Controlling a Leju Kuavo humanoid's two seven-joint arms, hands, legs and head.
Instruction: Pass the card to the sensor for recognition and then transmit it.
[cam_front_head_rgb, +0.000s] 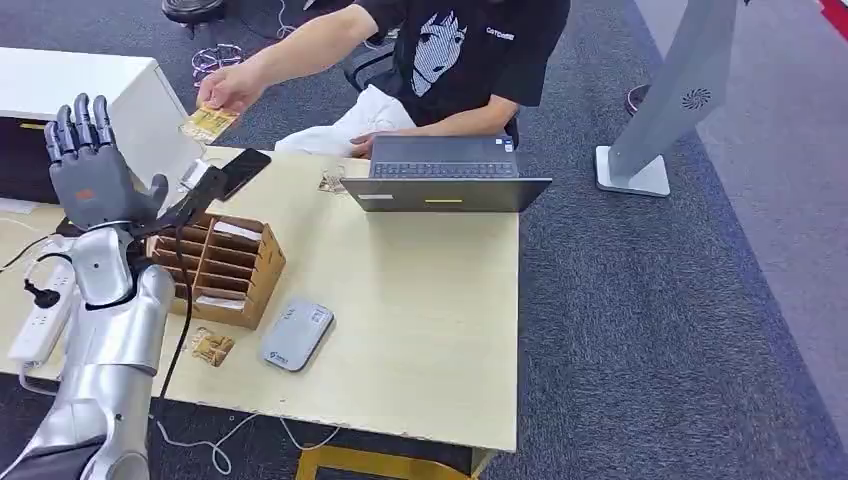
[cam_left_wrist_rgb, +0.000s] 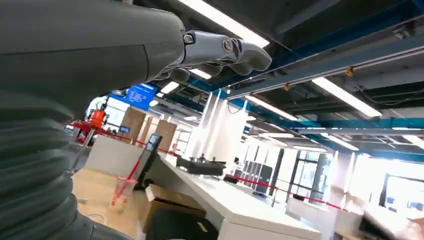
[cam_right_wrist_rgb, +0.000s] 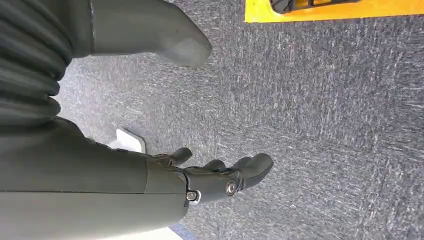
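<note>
Silver and jointed, the robot's left arm (cam_front_head_rgb: 110, 330) was raised straight up beside the pale wooden table (cam_front_head_rgb: 420, 330), forearm vertical, with the grey left hand (cam_front_head_rgb: 95, 165) held high, palm facing away from the head camera, fingers spread apart and pointing up, thumb out to the side, nothing in it. From the left wrist camera the same fingers (cam_left_wrist_rgb: 225, 50) stuck out toward the ceiling lights, only a little bent, no card between them.

The small yellowish patterned card (cam_front_head_rgb: 208, 122) was in the person's hand (cam_front_head_rgb: 228, 90), pinched past the far left corner of the table, just beyond the robot's raised hand and apart from it. The person in the black printed T-shirt (cam_front_head_rgb: 470, 50) sat behind the grey open laptop (cam_front_head_rgb: 445, 175), one arm stretched out to that card.

On the table, a brown wooden slotted organizer box (cam_front_head_rgb: 225, 265) sat near the left arm, a black phone on a tilted stand (cam_front_head_rgb: 235, 175) rose just behind it, and a flat grey rounded sensor pad (cam_front_head_rgb: 297, 333) lay in front of the box. Another small yellowish card (cam_front_head_rgb: 211, 346) lay flat just beside that pad.

The dark right hand (cam_right_wrist_rgb: 220, 177) hung over grey carpet (cam_right_wrist_rgb: 325, 125), fingers loosely extended and apart, holding nothing.
</note>
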